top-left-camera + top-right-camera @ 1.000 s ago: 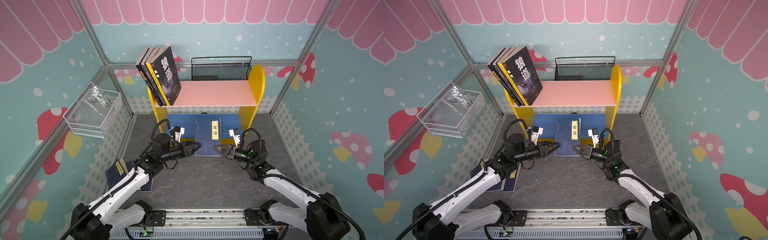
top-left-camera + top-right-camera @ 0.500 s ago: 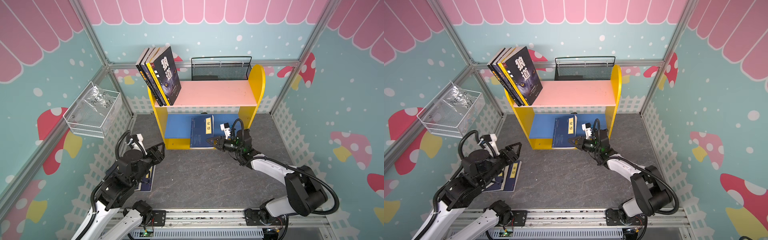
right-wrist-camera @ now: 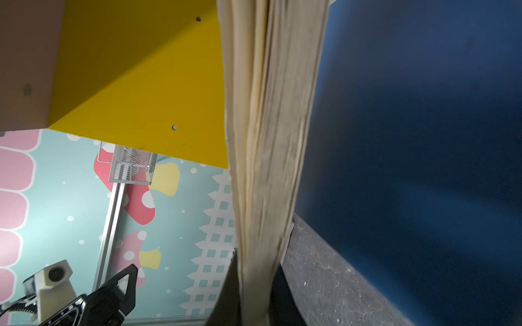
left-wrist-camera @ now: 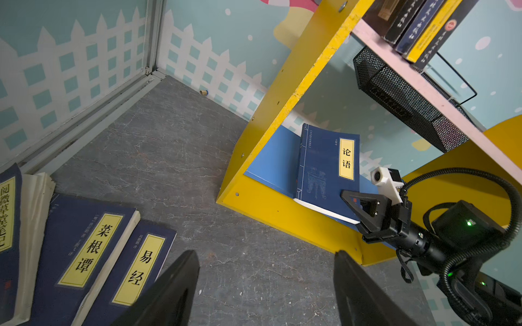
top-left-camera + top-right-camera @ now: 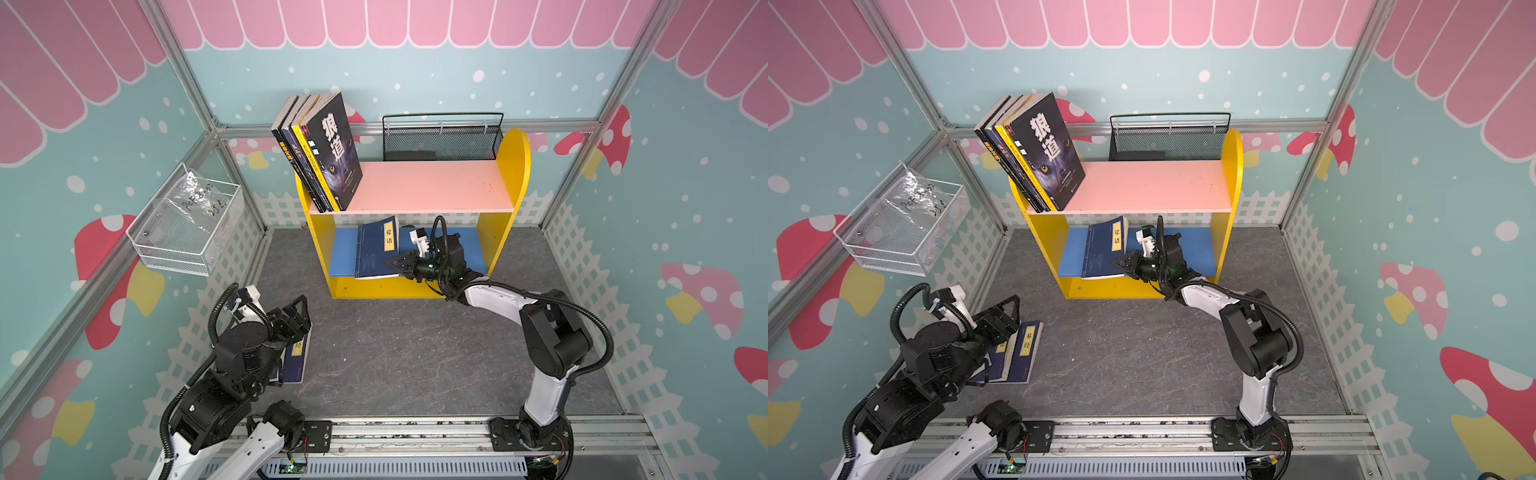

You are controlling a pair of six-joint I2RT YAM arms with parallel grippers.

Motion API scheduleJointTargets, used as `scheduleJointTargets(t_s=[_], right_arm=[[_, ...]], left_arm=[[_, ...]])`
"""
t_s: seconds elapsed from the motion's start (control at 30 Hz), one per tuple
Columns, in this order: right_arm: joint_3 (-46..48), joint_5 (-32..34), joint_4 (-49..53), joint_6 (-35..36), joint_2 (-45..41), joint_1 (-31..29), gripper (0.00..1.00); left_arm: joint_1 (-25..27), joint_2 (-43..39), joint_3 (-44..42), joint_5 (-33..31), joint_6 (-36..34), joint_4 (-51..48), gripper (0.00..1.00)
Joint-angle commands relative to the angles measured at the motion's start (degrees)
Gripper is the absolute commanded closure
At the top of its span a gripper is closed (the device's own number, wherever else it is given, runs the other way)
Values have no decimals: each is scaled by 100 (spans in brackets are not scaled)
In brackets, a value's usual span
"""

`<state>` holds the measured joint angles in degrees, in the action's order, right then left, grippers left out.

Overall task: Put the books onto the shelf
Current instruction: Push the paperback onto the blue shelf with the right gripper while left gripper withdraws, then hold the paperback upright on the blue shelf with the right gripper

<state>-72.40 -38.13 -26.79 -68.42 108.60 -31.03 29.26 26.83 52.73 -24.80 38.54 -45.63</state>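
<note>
The shelf (image 5: 515, 166) has yellow sides, a pink upper board (image 5: 428, 187) and a blue lower board (image 5: 340, 253). Several books (image 5: 328, 153) lean together at the left end of the pink board. A navy book with a yellow label (image 5: 376, 249) (image 5: 1102, 249) (image 4: 324, 172) rests tilted on the blue board. My right gripper (image 5: 392, 264) (image 5: 1119, 264) (image 3: 254, 290) is shut on its page edge (image 3: 268, 113). My left gripper (image 5: 297, 318) (image 5: 1007, 316) (image 4: 265, 255) hangs open over bare floor, beside three navy books (image 5: 1021, 353) (image 4: 93, 248) lying on the floor.
A black mesh basket (image 5: 440, 137) stands behind the pink board. A white wire basket (image 5: 187, 224) hangs on the left wall. The arms' rail (image 5: 415, 432) runs along the front edge. Grey floor (image 5: 407, 353) lies between the shelf and the rail.
My left arm has pulled back from the shelf to the floor books at the left, its jaws spreading wider. My right gripper has carried the navy book into the lower tier.
</note>
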Motion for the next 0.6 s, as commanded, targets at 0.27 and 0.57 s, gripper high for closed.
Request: scheduleJointTargets(t_s=[0.27,0.57], right_arm=[[-1752,25,275,-145,1264,-353,96],[-2566,113,664,-81,1788,-433,96]], left_arm=[[-34,-140,-296,-320,193,-2,21],[-34,-268,-552,-204,407,68,21]])
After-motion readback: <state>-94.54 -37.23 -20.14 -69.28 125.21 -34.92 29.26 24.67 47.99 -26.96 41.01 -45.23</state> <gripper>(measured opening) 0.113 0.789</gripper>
